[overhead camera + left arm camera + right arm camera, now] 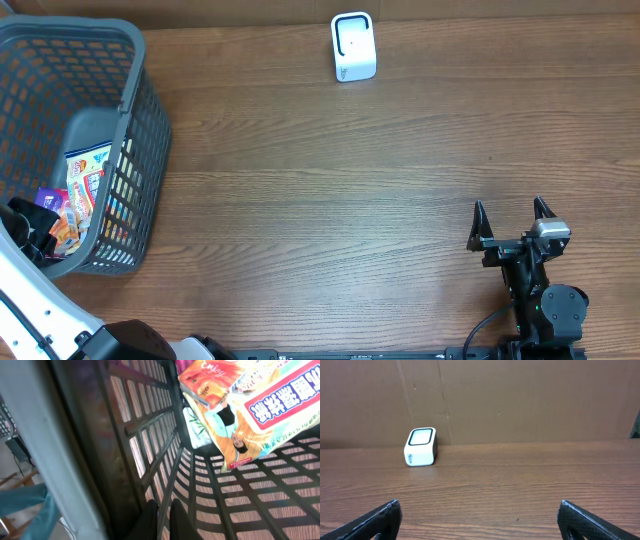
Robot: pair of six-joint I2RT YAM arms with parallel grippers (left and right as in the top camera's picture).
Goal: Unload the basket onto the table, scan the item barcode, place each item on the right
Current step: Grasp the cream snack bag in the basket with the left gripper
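The tabletop [330, 190] carried a grey basket [150, 130] at its left; snack packets [86, 180] lay inside — the left end effector [165, 510] beside them, fingers pressed together; the white scanner [353, 47] stood at the far edge, well apart from the basket; the right end effector [510, 213] hung front-right, fingers wide apart.

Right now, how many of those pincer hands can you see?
2. The left gripper is down inside the grey basket, fingers together. The right gripper hovers wide open over the table, near right. None seems hidden.
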